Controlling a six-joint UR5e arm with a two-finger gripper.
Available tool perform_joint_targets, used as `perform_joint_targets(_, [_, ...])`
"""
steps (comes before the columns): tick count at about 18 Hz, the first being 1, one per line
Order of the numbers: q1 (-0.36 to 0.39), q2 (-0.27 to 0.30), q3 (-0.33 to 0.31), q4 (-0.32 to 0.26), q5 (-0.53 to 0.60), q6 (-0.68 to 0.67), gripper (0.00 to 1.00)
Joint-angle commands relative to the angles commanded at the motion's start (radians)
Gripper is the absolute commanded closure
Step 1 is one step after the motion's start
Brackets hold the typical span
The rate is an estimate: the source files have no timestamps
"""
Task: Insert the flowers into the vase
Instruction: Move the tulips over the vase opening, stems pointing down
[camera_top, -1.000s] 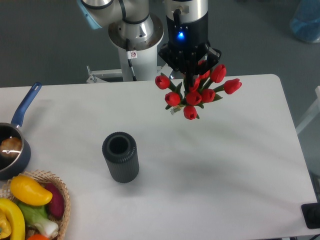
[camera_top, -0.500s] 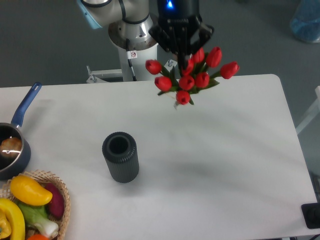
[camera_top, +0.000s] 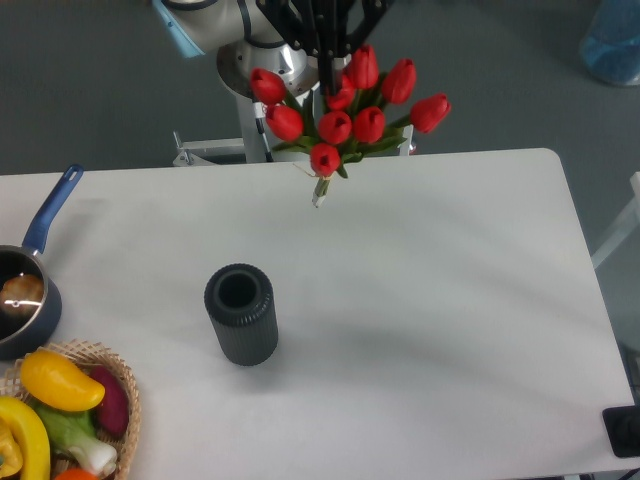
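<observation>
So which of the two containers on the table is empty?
The vase: its round mouth shows a dark, bare inside. The blue-handled saucepan at the left edge has something in it.

Open tabletop (camera_top: 420, 300) surrounds the vase (camera_top: 241, 313) on every side.

I work in what looks like a robotics lab: my arm's round metal base (camera_top: 270, 60) is bolted on a pedestal at the far edge of a plain white desk (camera_top: 450, 300), above a bare grey floor (camera_top: 90, 90). The props are staged, a blue-handled saucepan (camera_top: 25, 290) and a wicker basket (camera_top: 125, 390) of toy-like vegetables (camera_top: 60, 385).
</observation>
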Motion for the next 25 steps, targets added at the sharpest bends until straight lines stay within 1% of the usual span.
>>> perform_joint_targets(3, [-0.002, 0.0, -0.003, 0.032, -0.019, -0.003, 1.0])
perform_joint_targets(7, [-0.006, -0.012, -0.017, 0.121, -0.06, -0.05, 1.0])
perform_joint_targets(9, [-0.009, -0.015, -0.018, 0.147, -0.072, -0.061, 1.0])
perform_joint_targets(13, [-0.012, -0.037, -0.018, 0.183, -0.08, -0.064, 1.0])
perform_joint_targets(15, [-0.021, -0.055, -0.018, 0.202, -0.104, -0.066, 1.0])
perform_joint_targets(18, [-0.025, -0.063, -0.018, 0.224, -0.118, -0.097, 1.0])
perform_joint_targets(25, [-0.052, -0.075, -0.02, 0.23, -0.121, -0.104, 1.0])
